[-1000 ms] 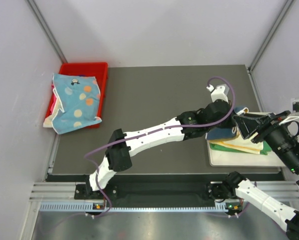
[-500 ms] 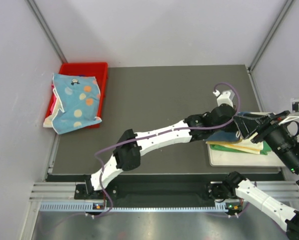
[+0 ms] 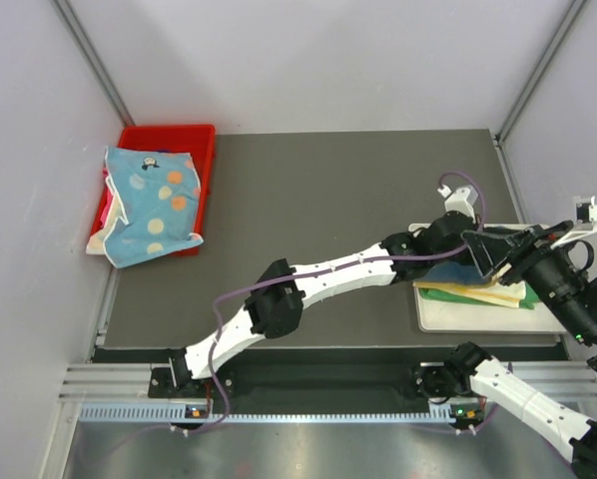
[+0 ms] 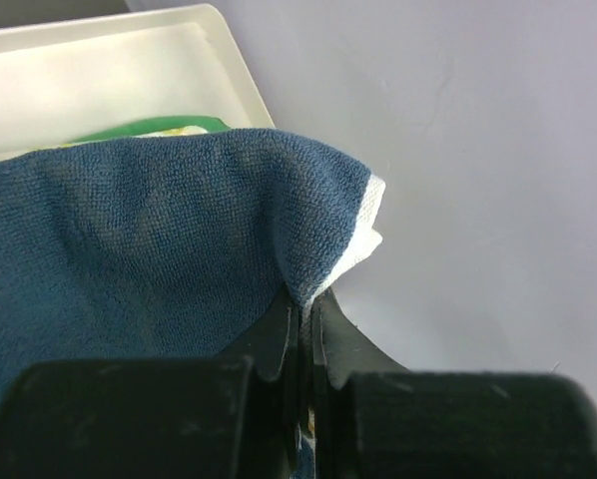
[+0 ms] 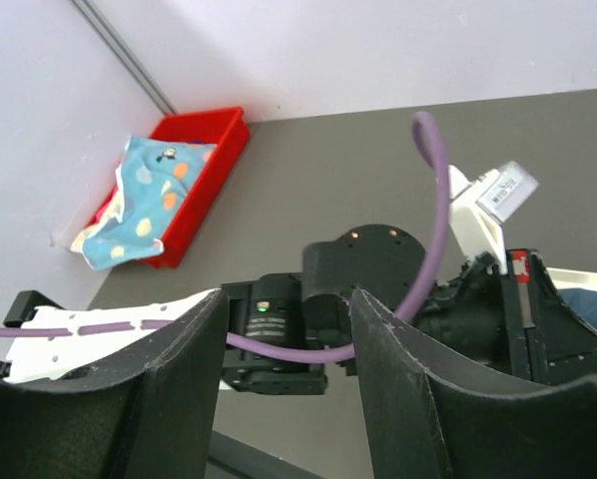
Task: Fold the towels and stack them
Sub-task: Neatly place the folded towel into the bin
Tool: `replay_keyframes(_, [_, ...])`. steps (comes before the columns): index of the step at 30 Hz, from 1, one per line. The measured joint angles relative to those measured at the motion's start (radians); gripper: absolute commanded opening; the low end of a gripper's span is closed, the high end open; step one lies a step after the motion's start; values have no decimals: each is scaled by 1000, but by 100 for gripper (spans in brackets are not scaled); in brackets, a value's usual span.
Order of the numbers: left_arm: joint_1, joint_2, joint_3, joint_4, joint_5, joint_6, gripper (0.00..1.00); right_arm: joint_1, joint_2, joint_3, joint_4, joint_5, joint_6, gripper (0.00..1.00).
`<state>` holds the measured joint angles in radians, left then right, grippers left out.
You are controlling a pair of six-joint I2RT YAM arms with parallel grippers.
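Stacking at the right edge: my left arm is spanning the dark grey matte worktop from the near-left corner to the white flat plastic tray at the near-right. The folded pile is sitting on that tray.

On the pile, a plain green cloth towel is lying at the bottom with a pale yellow one over it. The dark blue terry towel is draping across the top.

My left gripper is pinching that blue towel's corner, with its jaws pressed tight on the fabric and a sliver of white showing at the tip. My right gripper is hovering above the same tray with its fingers half open and nothing between them.

Over at the far-left corner, a light blue towel with orange and white dots is spilling out of the red plastic bin, not yet folded.

As I judge it, the step in hand is laying the blue towel squarely on the pile. Doing it well means:
- keeping the pinch firm and the corner low
- lining its edges up with the towels beneath
- letting go only once the cloth is lying flat
- keeping my right gripper clear of the cable and the fabric, since the two wrists are crowding each other closely.
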<state>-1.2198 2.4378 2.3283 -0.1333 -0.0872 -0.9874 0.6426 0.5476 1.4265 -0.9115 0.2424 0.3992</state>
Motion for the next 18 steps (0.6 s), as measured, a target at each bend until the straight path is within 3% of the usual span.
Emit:
replay_keyframes(5, [9,100,26,97,78,-21,0,0,-2,-21,-2,10,-6,53])
replay_keyframes(9, [22,173,31,156,134,-41,6,0,-7,-43,-2,19,-6,52])
replay_keyframes(14, [41,246,40,228,200,-88,35,0,-11,-59,-2,23,-6,52])
replay_keyframes(18, [54,271,41,266,238,-115,40,0,-12,-59,-2,24,-6,53])
